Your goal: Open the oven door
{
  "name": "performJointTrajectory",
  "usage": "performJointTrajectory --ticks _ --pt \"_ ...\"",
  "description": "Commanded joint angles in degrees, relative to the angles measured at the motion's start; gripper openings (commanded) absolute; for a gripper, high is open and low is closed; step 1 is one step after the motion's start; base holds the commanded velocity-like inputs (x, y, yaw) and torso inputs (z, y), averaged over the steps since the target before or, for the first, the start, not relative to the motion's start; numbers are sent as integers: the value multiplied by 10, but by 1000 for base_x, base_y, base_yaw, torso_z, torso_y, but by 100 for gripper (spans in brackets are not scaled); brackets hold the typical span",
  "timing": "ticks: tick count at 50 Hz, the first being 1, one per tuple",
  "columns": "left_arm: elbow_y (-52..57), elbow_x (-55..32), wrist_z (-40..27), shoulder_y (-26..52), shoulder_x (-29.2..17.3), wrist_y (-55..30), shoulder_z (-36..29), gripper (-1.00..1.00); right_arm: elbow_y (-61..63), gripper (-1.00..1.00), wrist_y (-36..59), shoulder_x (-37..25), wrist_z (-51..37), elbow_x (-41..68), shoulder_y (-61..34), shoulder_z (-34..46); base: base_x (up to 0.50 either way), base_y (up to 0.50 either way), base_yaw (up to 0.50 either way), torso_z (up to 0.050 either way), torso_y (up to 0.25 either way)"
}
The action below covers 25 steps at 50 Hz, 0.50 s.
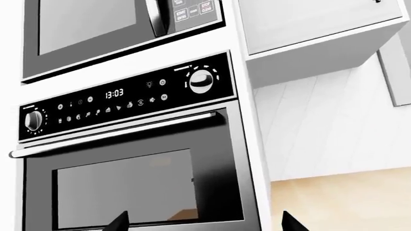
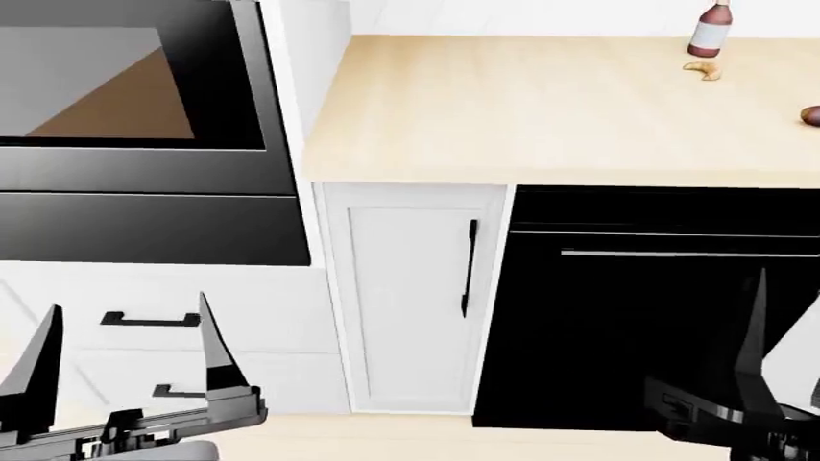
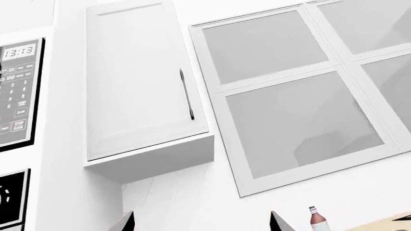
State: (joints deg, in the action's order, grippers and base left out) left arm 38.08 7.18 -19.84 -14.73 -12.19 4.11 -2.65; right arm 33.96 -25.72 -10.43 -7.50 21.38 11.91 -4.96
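The oven door (image 1: pixel 138 185) is glossy black with a wide glass window, and its silver bar handle (image 1: pixel 115 134) runs just under the control panel (image 1: pixel 125 98). It is closed. My left gripper (image 1: pixel 205 224) is open, apart from the door and facing its window, with nothing between its fingertips. In the head view the lower part of the oven door (image 2: pixel 141 168) is at the upper left, and the left gripper (image 2: pixel 129 305) hangs below it, in front of white drawers. My right gripper (image 3: pixel 203 222) is open and empty, pointing at the wall under an upper cabinet.
A microwave (image 1: pixel 96 29) sits above the oven. Right of the oven are a white base cabinet (image 2: pixel 410 288) and a black dishwasher front (image 2: pixel 628 317), under a wooden counter (image 2: pixel 513 106) holding a bottle (image 2: pixel 711 29) and small food items. My right finger (image 2: pixel 756 346) hangs before the dishwasher.
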Motion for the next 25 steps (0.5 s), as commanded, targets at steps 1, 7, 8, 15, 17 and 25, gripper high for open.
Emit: performJointTrajectory --ticks 1,7,8,15,17,25 --pt "2 4 -4 2 -5 -3 -4 100 1 100 1 -7 -3 1 -3 5 0 0 500 0 0" --pt "3 4 -6 2 -7 -4 -4 100 3 100 -4 -11 0 7 0 8 0 0 500 0 0" --pt "2 5 -6 3 -8 -4 -5 100 2 100 -7 -10 0 4 1 9 0 0 500 0 0" --pt "4 5 -10 -1 -10 -2 -5 100 3 100 -14 -12 1 6 5 11 0 0 500 0 0" --pt "5 5 -10 1 -11 -3 -6 100 4 100 -17 -12 1 6 7 11 0 0 500 0 0" --pt "8 5 -13 0 -13 -4 -7 100 2 100 -22 -15 2 6 8 14 0 0 500 0 0"
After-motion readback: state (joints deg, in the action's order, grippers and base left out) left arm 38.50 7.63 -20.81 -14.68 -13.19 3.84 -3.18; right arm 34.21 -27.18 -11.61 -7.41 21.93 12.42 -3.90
